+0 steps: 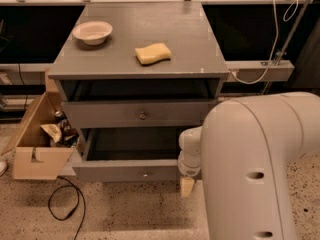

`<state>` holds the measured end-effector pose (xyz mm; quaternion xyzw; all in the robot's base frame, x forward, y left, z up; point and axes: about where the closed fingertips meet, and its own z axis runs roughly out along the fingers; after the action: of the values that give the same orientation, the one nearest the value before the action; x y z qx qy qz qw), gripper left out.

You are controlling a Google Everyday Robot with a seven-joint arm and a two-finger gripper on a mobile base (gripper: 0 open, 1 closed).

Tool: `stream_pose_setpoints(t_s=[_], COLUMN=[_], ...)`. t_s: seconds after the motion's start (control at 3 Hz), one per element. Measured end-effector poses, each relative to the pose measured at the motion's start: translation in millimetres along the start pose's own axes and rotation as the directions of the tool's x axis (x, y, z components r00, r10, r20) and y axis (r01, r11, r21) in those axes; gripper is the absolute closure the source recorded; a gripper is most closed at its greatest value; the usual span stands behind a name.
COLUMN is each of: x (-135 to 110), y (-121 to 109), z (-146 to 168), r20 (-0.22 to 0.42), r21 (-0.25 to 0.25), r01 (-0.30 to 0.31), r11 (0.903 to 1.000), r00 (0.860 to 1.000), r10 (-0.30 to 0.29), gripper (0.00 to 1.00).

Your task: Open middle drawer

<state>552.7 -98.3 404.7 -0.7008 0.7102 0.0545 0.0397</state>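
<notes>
Grey bench (pixel 190 49) carrying bowl (pixel 92 32) and yellow sponge (pixel 152 53), middle drawer (pixel 110 115) closed, bottom drawer (pixel 115 171) pulled out, claw (pixel 186 185) low beside its right front corner, cardboard box (pixel 35 159) at left

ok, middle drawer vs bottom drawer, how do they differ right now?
The bottom drawer is pulled well out, its dark inside showing; the middle drawer sits further back. The gripper hangs by the bottom drawer's right front corner, away from the middle drawer's knob. Both have flat grey fronts with one small centred knob.

No text, label, brand or number can be read anywhere.
</notes>
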Motion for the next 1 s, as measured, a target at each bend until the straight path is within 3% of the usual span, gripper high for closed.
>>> stream_pose_setpoints(t_s=[0.33,0.67,1.0], x=[8.4,6.8,6.4], y=[23.3,23.2,22.6], z=[6.6,-0.2,-3.4], r20=[0.003,0.003,0.003], r21=[-0.040,-0.040,-0.040], r01=[-0.049,-0.050,-0.050], r11=[0.9980,0.9980,0.9979], r00=[0.999,0.999,0.999], r10=[0.049,0.050,0.050], gripper=[0.37,0.68,0.92])
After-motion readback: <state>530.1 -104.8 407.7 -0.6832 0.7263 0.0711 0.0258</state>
